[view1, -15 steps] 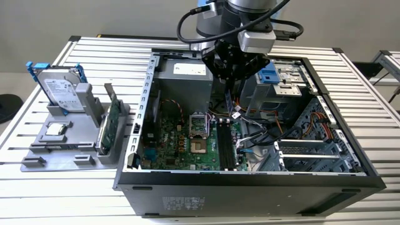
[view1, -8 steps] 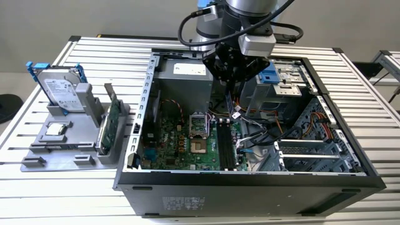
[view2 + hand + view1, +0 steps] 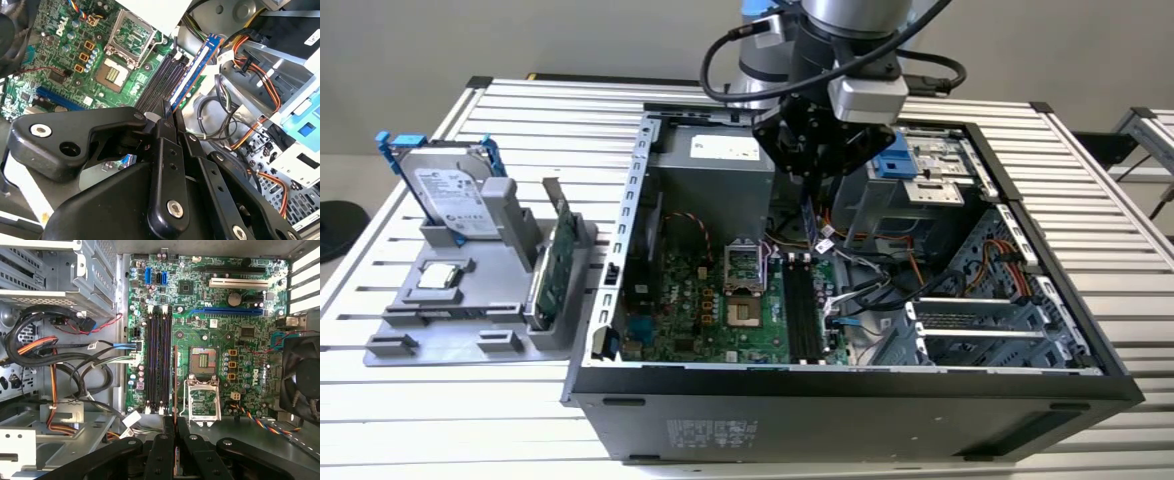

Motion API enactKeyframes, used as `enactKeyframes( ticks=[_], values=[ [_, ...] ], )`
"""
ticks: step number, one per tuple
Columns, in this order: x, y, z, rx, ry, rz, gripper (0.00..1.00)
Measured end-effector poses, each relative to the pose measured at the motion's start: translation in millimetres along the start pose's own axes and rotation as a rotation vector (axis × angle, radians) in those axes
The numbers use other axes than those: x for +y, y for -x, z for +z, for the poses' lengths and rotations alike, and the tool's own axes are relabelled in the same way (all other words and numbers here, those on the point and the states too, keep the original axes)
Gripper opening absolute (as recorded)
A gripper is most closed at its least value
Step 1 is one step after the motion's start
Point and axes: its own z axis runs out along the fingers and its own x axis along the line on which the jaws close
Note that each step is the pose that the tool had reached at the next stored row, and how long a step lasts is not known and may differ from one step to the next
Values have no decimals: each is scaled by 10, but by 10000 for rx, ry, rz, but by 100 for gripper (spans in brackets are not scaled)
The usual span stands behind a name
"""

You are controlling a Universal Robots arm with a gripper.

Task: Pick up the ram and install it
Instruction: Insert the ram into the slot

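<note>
While the arm hangs over the open computer case (image 3: 854, 385), its jaws are closed down to a thin gap on the ram (image 3: 197, 67), gripping one end of it. In the second wrist view the stick juts out from between the fingers (image 3: 167, 150), long axis running straight away from the gripper (image 3: 169, 116) toward the memory slots (image 3: 162, 85), its free end out over the edge of the motherboard (image 3: 60, 65) beside the cables (image 3: 250, 55). In the first wrist view the ram (image 3: 175, 385) shows edge-on as a thin line, parallel to the slots (image 3: 157, 360) and just beside them, between the slots and the processor socket (image 3: 202, 360). It is held above the board, not seated in any slot. In the exterior view the gripper (image 3: 817, 165) sits well inside the case, above the slots (image 3: 803, 310).

Counted: one ram; four long slots side by side, all bare; one processor socket, its metal frame flipped open; one fan (image 3: 300, 375) at the board's edge.

On the desk (image 3: 1121, 260), to the exterior view's left of the case, stands one grey holder (image 3: 447, 300). It carries one hard drive (image 3: 450, 195) upright on edge, one green card (image 3: 554, 270) upright on edge, and one small square chip (image 3: 440, 277) lying flat.
</note>
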Motion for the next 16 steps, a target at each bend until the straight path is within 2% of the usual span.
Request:
enactKeyframes(
  ticks=[16],
  values=[
    [0, 0, 42, -1, 1, 0, 0]
  ],
)
